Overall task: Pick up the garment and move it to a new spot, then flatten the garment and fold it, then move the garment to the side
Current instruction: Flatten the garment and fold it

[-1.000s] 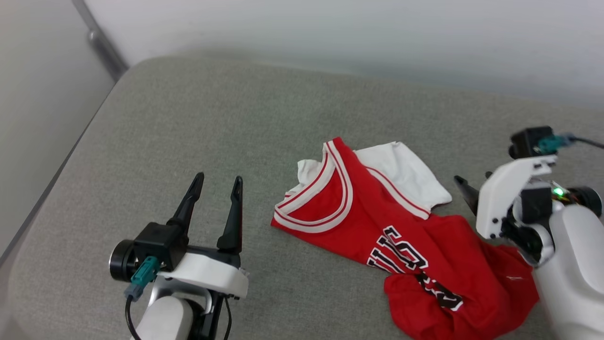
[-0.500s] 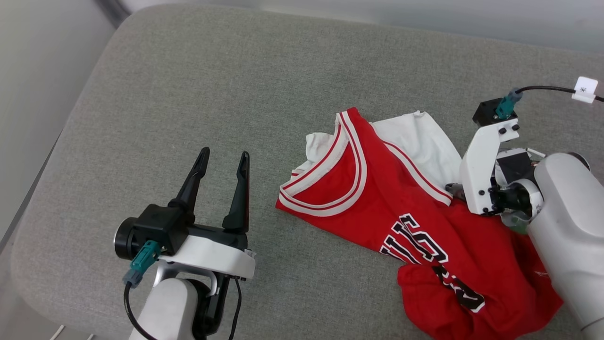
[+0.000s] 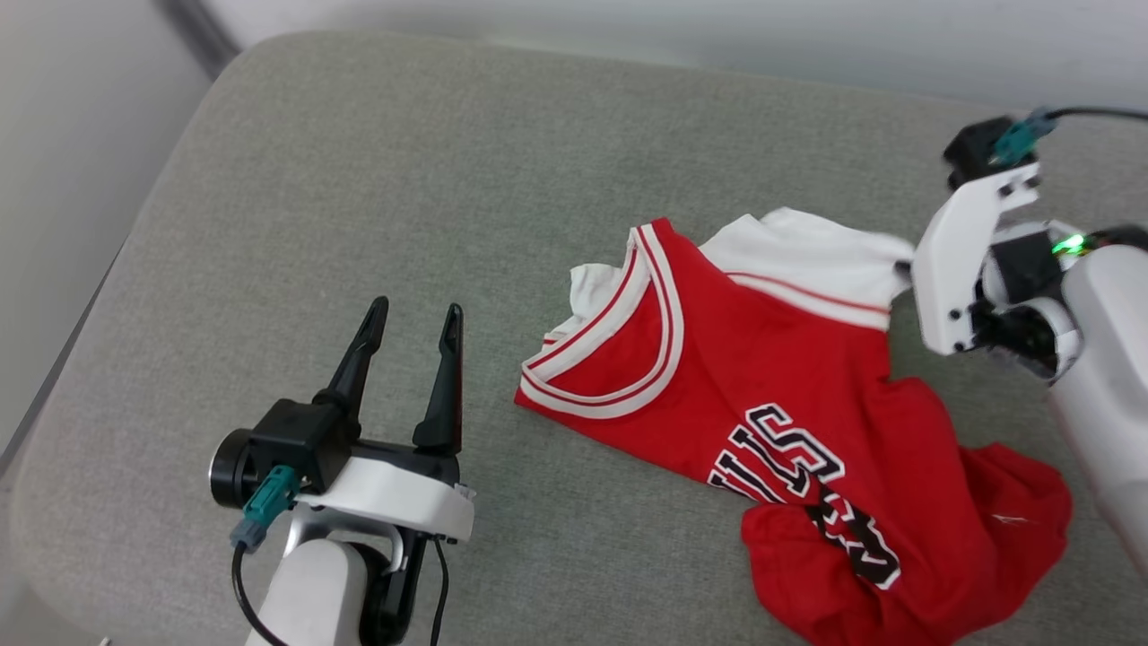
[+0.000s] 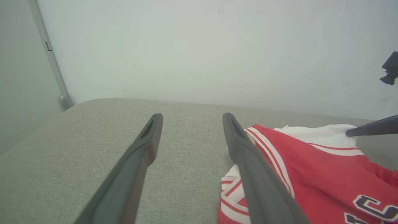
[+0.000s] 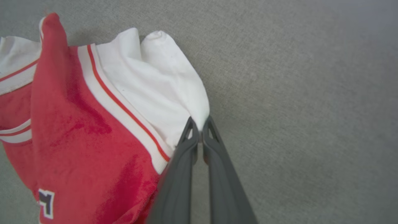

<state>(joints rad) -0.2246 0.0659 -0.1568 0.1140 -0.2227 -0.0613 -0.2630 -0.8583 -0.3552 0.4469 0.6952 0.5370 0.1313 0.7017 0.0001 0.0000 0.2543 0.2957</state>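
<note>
A grey, woven-fabric pad [image 3: 377, 197] with rounded corners carries everything. On its right half lies the garment [image 3: 771, 395] – a red jersey, print side up, its striped collar [image 3: 619, 359] toward the middle of the pad. The lower end is bunched in loose folds near the front edge – the white sleeve [image 3: 807, 265] stretches out to the right, toward the far side.

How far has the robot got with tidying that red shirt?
Barely started. Done: nothing yet; the shirt lies crumpled on the grey cushion. In hand: the right jaws are shut on its white sleeve, the first pick-up. The left jaws hang open beside it. Left: moving, flattening, folding, setting aside.
</note>
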